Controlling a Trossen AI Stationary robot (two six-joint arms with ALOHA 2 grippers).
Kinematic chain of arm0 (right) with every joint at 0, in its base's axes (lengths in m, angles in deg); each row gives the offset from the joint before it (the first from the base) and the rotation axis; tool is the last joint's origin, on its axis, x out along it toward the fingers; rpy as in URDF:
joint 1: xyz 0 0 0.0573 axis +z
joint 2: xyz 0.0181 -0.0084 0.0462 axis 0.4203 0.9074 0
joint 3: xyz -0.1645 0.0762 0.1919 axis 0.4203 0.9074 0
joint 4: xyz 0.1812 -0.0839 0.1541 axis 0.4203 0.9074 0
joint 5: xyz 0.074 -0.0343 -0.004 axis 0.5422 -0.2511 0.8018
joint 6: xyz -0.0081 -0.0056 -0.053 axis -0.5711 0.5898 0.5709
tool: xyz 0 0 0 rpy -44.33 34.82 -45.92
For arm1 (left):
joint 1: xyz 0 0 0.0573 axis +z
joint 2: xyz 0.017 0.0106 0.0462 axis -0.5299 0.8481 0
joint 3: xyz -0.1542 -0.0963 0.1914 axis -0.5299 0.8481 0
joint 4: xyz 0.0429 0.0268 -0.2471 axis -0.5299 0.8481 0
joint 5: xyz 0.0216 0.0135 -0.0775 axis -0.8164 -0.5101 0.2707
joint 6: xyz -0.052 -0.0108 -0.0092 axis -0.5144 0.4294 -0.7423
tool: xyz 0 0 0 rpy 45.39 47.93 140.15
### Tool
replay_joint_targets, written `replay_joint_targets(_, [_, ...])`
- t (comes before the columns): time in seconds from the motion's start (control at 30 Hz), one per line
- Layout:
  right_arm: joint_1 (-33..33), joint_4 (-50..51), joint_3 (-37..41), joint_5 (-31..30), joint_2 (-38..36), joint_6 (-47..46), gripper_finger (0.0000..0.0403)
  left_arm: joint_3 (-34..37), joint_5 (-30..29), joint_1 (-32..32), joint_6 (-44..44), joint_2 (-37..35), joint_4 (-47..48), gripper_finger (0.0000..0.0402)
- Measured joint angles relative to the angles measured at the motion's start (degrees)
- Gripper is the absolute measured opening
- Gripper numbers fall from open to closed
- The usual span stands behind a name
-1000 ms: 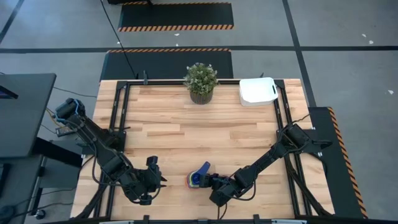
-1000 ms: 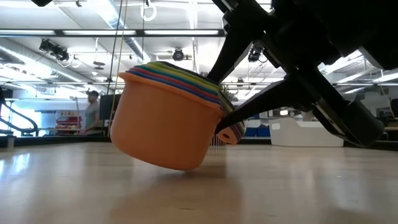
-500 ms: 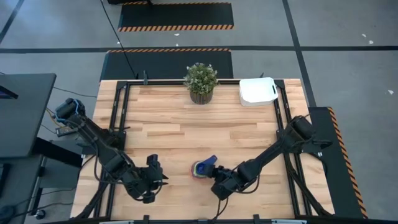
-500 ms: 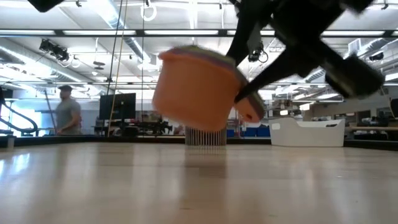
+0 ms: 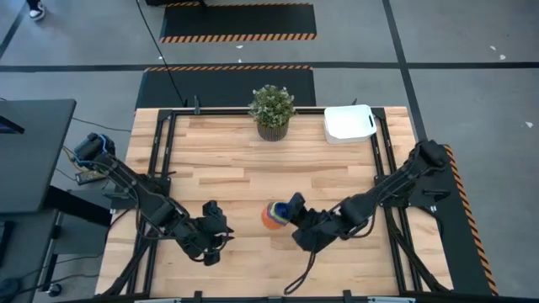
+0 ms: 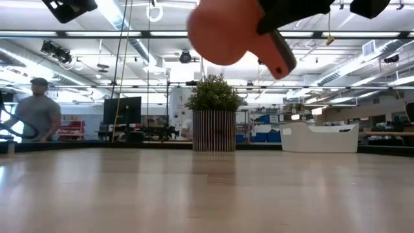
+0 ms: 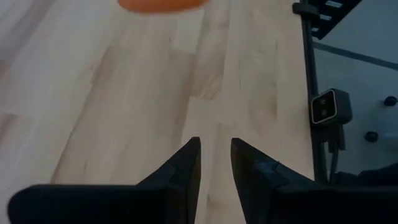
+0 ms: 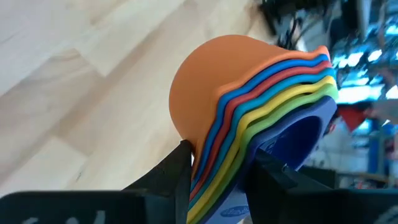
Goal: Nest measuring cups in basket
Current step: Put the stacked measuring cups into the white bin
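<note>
Wood table (image 5: 253, 177) in mid frame in high view, black rail round its edges; hall w/ ceiling lights behind in low view, a person (image 6: 35, 116) at far left there, further left than 1 s ago. Basket (image 5: 349, 123) sits at far right corner, touching nothing; plant (image 5: 271, 109) at far edge mid. Wide bare wood between stack and basket, nothing in the way.

Vs 1 s ago: nested measuring cups (image 5: 274, 214), orange outermost, were tilted on the table near the front edge; now lifted clear off it, high in low view, moved away from the front edge. Right gripper (image 8: 217, 168) pinches the stacked handles, fingers shut on them. Left gripper (image 7: 215, 165) hovers front-left, well apart from the stack, fingers slightly parted, holding nothing; shifted a bit toward centre.
</note>
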State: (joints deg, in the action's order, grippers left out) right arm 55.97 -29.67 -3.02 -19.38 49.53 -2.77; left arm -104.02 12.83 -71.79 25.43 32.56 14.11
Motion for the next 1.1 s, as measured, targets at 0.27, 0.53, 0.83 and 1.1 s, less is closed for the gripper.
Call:
replay_joint_targets(0.27, [-3.45,15.54,0.00,0.68,-3.70,-8.82,0.0124,0.00,0.00,2.11,3.20,0.00,-0.04,0.0096])
replay_joint_targets(0.53, [-9.11,29.24,-0.43,2.21,-6.01,-17.10,0.0124,0.00,0.04,4.22,1.28,0.00,0.00,0.0096])
replay_joint_targets(0.83, [-16.20,45.67,-8.52,5.26,-6.18,-19.75,0.0124,0.00,0.03,6.78,3.24,0.00,-0.33,0.0096])
replay_joint_targets(1.1, [-25.62,56.97,-11.65,7.12,-6.50,-14.57,0.0124,0.00,1.58,11.62,3.16,0.00,-2.42,0.0096])
